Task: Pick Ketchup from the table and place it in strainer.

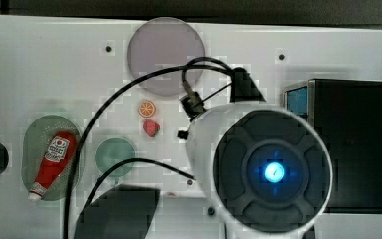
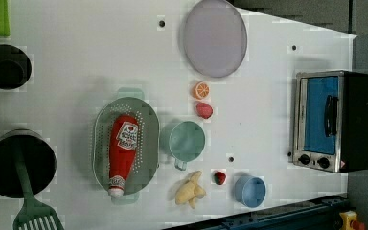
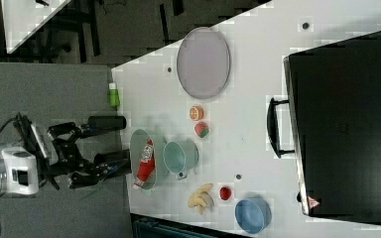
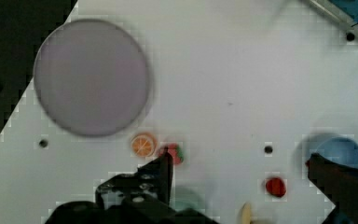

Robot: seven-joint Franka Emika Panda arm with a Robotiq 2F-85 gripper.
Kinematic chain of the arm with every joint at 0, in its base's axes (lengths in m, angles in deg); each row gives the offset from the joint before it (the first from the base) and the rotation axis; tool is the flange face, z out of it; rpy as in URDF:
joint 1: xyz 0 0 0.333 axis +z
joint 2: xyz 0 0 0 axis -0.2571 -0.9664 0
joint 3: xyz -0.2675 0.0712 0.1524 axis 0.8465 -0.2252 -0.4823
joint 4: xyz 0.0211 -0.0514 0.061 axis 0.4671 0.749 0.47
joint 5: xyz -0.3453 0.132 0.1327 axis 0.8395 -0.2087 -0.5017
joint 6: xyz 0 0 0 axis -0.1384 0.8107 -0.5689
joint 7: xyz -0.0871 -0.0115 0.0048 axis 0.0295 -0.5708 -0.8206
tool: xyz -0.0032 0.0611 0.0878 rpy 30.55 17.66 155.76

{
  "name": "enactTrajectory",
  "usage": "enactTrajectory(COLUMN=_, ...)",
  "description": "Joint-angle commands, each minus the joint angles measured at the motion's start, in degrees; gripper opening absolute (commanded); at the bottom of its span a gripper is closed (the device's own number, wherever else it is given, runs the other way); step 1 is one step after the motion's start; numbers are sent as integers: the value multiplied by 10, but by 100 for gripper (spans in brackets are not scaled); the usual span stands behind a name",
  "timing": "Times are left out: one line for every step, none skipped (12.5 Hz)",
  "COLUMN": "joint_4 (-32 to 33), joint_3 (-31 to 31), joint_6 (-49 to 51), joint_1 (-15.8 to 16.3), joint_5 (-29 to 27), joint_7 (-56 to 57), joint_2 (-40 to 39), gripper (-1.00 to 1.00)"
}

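Wrist view has the tool (image 4: 240, 170) spread wide and empty, its dark fingers (image 4: 161, 170) hanging over the white bench (image 4: 223, 79). The ketchup (image 2: 123, 152), a glossy red tapering bottle with a white cap, lies inside the strainer (image 2: 103, 125), a pale green perforated oval near one bench edge. Likely risk: the slick bottle's cap overhangs the rim, so a bump could roll it out.

White table (image 3: 258, 99); grey carpet floor (image 3: 44, 89); second white table (image 3: 27, 20) behind.
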Motion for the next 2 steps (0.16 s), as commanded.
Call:
enactTrajectory(joint_4=0, joint_3=-22, joint_6=5, joint_1=12, joint_5=10, joint_7=29, joint_2=-3, gripper=100)
enactTrajectory(joint_4=1, joint_3=-20, joint_6=5, joint_1=12, joint_5=10, joint_7=29, joint_2=-5, gripper=100)
